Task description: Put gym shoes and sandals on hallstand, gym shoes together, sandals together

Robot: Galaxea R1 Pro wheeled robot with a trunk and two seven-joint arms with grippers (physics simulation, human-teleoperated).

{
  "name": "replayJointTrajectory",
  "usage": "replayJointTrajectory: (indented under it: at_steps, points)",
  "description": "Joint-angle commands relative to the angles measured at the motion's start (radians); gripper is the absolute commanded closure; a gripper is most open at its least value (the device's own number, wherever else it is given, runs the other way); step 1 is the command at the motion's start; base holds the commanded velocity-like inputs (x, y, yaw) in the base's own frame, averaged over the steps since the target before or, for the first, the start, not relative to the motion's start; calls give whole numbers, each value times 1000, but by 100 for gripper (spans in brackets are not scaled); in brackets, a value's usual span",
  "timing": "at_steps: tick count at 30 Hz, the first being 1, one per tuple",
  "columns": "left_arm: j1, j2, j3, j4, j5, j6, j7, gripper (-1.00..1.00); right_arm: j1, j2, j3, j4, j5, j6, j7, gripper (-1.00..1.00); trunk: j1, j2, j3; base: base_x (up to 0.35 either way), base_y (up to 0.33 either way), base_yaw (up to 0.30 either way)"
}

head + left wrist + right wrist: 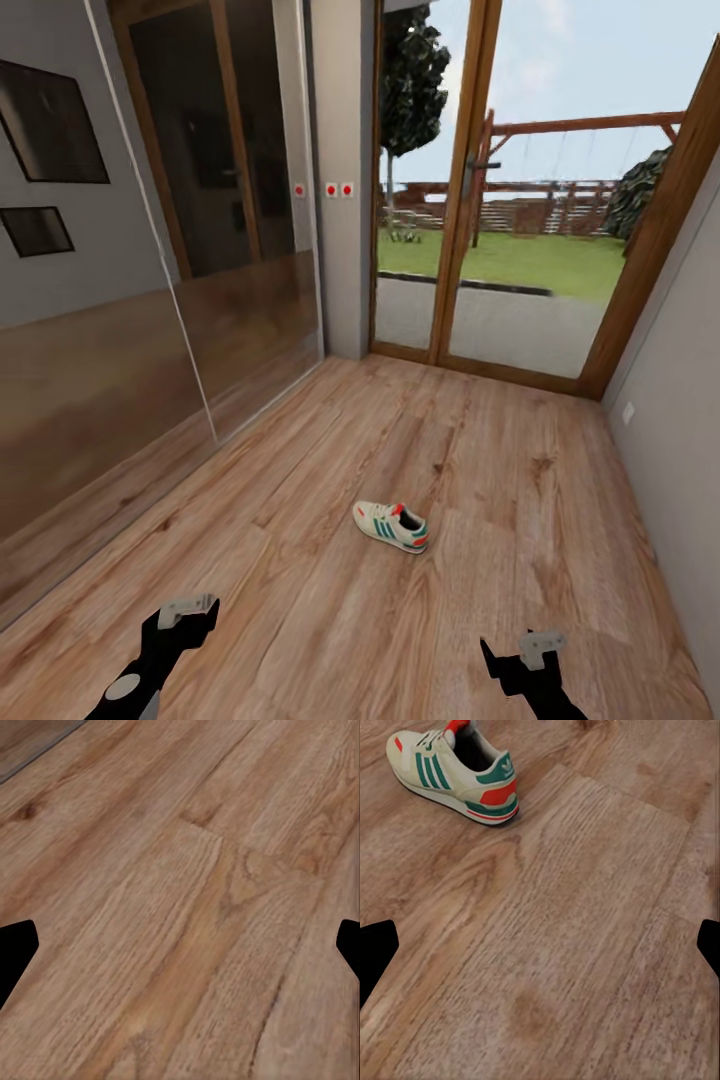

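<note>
One gym shoe (391,526) sits alone on the wooden corridor floor (520,480), upright on its sole, about in the middle of the corridor and ahead of the robot. In the right wrist view the same shoe (456,774) shows its green stripes and orange heel patch, with bare planks between it and the tool.

The left tool (187,608) hangs low at the near left, and the right tool (528,655) at the near right; both are well apart from the shoe. In each wrist view the dark fingertips (16,945) sit at opposite edges with bare floor between them, so both tools look spread wide and hold nothing (the right fingertips (376,945) look the same).

At the far end stands a glass door (480,200) onto a garden, and a mirrored sliding panel (150,330) runs along the left wall.

As I judge it, the task is at an early stage for this shoe: it is still on the floor and ungrasped. The other shoe, the sandals and the rack are outside these pictures, so what has been done with them cannot be told. Left at least: reach this shoe, grasp it and carry it to the rack.
</note>
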Motion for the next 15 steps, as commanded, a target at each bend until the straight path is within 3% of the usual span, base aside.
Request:
replayJointTrajectory:
  at_steps: [1, 15]
  points:
    - [-1, 0, 6, 0, 1, -2, -8, -100, -1, -1, 7, 1, -4, -3, 1, -100, 0, 0, -1, 173, -197, 6]
    - [-1, 1, 7, -1, 1, -2, -8, -100, 0, 1, 7, 0, -4, -2, 2, -100, 0, 0, -1, 177, -209, 1]
